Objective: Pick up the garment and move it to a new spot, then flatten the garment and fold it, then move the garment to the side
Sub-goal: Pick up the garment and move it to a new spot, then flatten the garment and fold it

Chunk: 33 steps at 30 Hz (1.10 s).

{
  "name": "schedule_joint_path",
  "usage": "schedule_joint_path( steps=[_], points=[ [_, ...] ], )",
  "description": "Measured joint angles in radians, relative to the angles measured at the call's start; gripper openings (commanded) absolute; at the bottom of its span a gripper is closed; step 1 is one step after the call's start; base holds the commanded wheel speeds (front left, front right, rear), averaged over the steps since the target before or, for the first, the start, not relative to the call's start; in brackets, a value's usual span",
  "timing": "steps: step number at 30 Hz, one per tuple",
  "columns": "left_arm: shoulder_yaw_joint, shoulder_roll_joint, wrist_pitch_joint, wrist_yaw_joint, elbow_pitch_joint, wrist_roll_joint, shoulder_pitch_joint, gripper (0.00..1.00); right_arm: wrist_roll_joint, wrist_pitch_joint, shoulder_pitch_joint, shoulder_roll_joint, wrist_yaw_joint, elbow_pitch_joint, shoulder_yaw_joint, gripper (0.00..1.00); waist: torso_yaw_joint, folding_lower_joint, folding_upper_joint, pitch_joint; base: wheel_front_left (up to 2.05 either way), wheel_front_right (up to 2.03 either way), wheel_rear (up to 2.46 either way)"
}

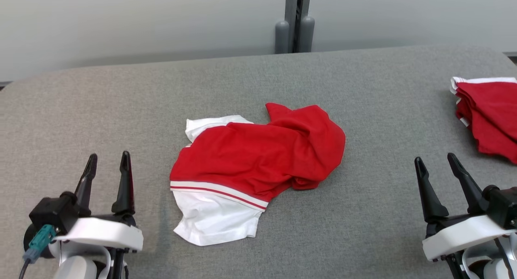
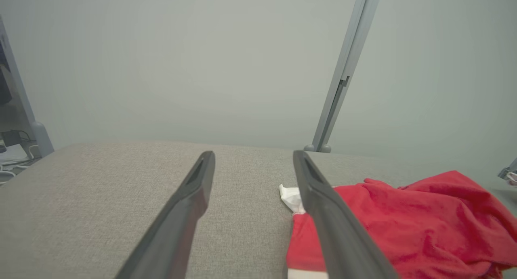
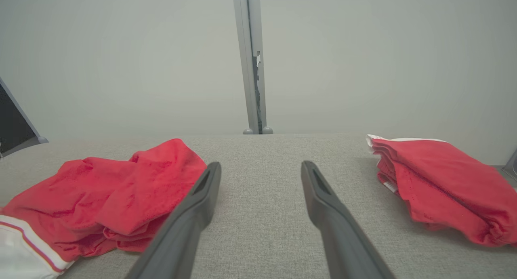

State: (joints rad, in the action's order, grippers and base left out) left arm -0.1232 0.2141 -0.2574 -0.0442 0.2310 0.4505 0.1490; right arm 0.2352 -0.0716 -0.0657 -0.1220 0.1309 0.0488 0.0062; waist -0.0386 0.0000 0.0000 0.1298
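Left gripper [image 1: 109, 154]: jaws spread, empty; near-left of the grey table [image 1: 363, 89], probably poised for pick-up
Red-and-white garment [image 1: 258, 158]: crumpled at table centre; not yet lifted
Right gripper [image 1: 435, 158]: jaws spread, empty; table near-right
Folded red garment [image 1: 488, 113]: table's right edge; seemingly set aside

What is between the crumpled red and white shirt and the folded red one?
Only bare grey table lies between the crumpled garment and the folded garment. The head view shows that stretch plainly.

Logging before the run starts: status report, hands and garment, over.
Left hand open, empty. Right hand open, empty. Crumpled red-and-white garment centre table, untouched. Folded red garment far right, not in the way.
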Motion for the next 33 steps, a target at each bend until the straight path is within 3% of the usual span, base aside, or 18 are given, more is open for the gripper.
schedule_joint_path(
  steps=[12, 33],
  points=[
    [-0.01, 0.009, 0.008, -0.01, -0.038, 0.008, -0.106, 1.0, 0.004, 0.02, 0.056, -0.002, 0.0, -0.006, 0.004, 1.0, 0.008, 0.0, 0.0, -0.078, 0.0, 0.0, 0.0],
    [-0.033, 0.017, 0.03, -0.028, -0.07, 0.006, -0.12, 1.0, 0.005, 0.024, 0.066, 0.004, 0.0, -0.017, -0.005, 1.0, 0.01, -0.0001, 0.0, -0.062, 0.0, 0.0, 0.0]
  ],
)
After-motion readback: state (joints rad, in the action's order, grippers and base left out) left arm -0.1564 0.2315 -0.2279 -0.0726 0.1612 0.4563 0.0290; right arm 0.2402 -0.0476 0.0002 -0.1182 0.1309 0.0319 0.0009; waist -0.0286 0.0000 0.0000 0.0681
